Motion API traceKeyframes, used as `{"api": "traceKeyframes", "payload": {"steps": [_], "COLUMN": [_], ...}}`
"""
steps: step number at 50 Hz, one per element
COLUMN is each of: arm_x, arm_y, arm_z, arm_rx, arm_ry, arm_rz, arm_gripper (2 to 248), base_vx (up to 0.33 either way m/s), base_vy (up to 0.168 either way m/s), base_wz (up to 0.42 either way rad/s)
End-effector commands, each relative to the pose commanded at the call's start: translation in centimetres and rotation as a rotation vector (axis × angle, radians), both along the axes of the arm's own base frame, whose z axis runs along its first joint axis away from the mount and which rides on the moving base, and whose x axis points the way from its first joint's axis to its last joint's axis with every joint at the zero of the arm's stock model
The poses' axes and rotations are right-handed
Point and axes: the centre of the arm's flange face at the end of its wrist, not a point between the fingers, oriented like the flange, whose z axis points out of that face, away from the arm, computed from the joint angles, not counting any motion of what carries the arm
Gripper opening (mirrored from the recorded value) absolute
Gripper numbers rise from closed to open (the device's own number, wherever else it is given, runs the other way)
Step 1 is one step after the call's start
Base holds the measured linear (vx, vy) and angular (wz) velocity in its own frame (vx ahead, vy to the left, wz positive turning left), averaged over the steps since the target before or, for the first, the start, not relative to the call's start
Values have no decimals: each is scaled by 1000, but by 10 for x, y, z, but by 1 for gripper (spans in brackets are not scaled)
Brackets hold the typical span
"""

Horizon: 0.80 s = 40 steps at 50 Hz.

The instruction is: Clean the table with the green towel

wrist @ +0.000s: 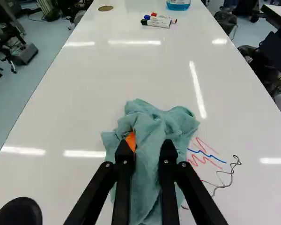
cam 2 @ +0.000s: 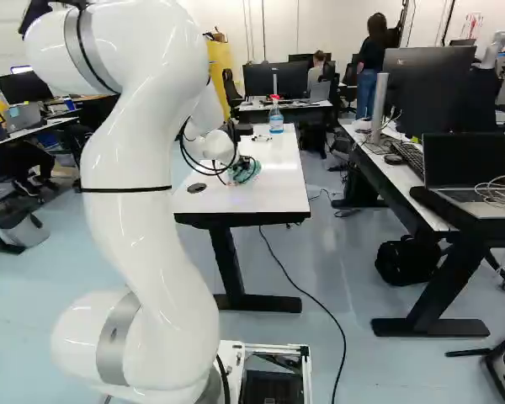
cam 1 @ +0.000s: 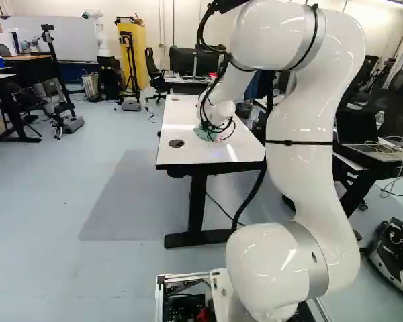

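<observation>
Step in hand, likely: wipe the ink off the bench (wrist: 61, 126). Green towel (wrist: 147, 124) is bunched on the bench top under the jaws, skirt spread ahead and to both sides. Marks sit just beside it, on the arm's right: red scribbles (wrist: 203, 160), blue line (wrist: 218, 159), black squiggle (wrist: 232, 171). Some red runs up to the cloth edge; can't tell what's beneath. You want to sweep right, cloth flat, light steady pressure, overlapping strokes. Go wide enough for the black squiggle, the outermost. Keep the hard tips off the surface; too low could scrape, too high and the cloth just skims. Watch for folds rolling under. Markers (wrist: 159, 21) and spray bottle (cam 2: 275, 116) are well ahead, so keep strokes short.

Jaws: partly apart, pinching a thick fold of towel from both sides; one orange pad (wrist: 131, 140) shows against the cloth. Grip looks sound.
</observation>
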Motion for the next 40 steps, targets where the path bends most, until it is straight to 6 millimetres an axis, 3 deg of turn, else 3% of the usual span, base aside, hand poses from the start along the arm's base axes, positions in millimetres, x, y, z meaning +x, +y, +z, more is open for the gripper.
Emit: {"api": "traceKeyframes", "payload": {"steps": [40], "arm_x": [23], "arm_y": [-67], "arm_z": [-3], "arm_rx": [-1], "arm_ry": [-19], "arm_rz": [-104], "arm_gripper": [63], "base_vx": [0], "base_vy": [0], "base_wz": [0]}}
